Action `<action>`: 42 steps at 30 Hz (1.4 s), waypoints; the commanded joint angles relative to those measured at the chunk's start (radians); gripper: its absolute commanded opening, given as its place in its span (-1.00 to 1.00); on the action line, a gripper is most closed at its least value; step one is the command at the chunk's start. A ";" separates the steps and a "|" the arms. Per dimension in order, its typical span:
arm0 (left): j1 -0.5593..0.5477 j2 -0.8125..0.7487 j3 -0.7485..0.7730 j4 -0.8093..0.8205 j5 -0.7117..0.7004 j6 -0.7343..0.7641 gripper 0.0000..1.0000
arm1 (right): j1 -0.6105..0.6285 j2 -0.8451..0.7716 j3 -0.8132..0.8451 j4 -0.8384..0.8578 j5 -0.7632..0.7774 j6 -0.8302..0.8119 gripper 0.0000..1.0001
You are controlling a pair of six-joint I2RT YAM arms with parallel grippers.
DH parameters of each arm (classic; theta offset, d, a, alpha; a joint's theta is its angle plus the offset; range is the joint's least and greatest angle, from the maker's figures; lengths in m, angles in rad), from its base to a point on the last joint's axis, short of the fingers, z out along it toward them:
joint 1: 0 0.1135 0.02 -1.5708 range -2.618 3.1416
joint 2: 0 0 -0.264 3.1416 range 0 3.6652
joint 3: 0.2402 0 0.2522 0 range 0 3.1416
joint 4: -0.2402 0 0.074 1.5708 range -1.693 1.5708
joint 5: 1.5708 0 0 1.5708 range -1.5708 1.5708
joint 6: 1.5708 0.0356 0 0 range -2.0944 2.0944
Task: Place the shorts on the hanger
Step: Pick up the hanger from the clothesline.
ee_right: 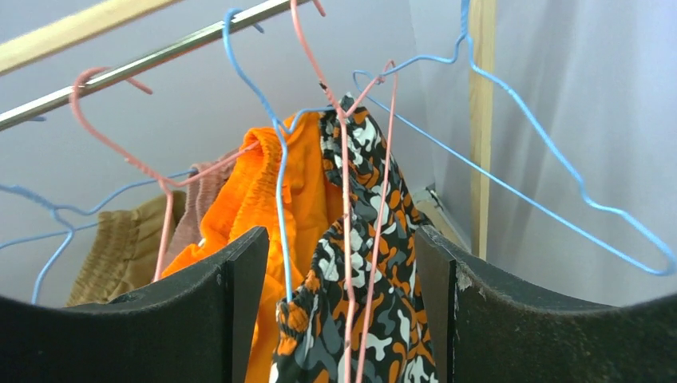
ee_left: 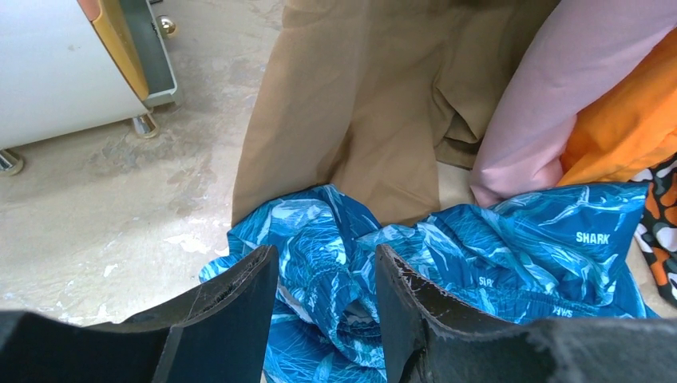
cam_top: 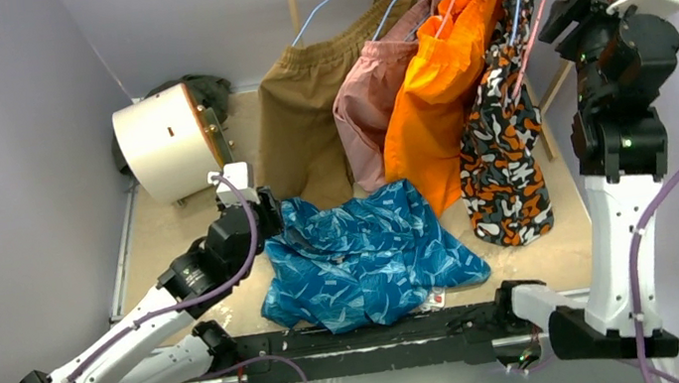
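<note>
While the shiny blue-and-teal wavy-patterned shorts (cam_top: 364,253) are lying crumpled on the beige table (cam_top: 162,238) near its front edge, the left gripper (ee_left: 326,263) is reaching over their left side, jaws parted and gripping nothing. The right gripper (ee_right: 339,239), jaws spread wide, is framing the thin pink-red wire hanger (ee_right: 343,191), which is hanging from the metal rail (ee_right: 160,52) against orange-and-black camouflage shorts (ee_right: 395,263).

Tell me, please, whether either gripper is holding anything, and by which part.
Nothing is held: the left gripper is open over the shiny blue patterned shorts, the right gripper open before the pink wire hanger.
</note>
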 commanded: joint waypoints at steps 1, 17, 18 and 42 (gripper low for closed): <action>0.002 -0.023 0.036 0.039 0.030 -0.012 -0.06 | 0.004 0.097 0.062 -0.056 0.037 0.052 0.39; 0.007 -0.047 0.039 0.036 0.030 -0.014 -0.05 | -0.019 0.236 0.056 0.106 0.098 0.099 0.36; 0.008 -0.047 0.039 0.036 0.029 -0.012 -0.05 | -0.023 0.243 0.057 0.111 0.093 0.096 0.35; 0.057 -0.071 0.040 0.036 0.070 -0.018 -0.04 | -0.042 0.350 0.091 0.193 0.020 0.079 -0.03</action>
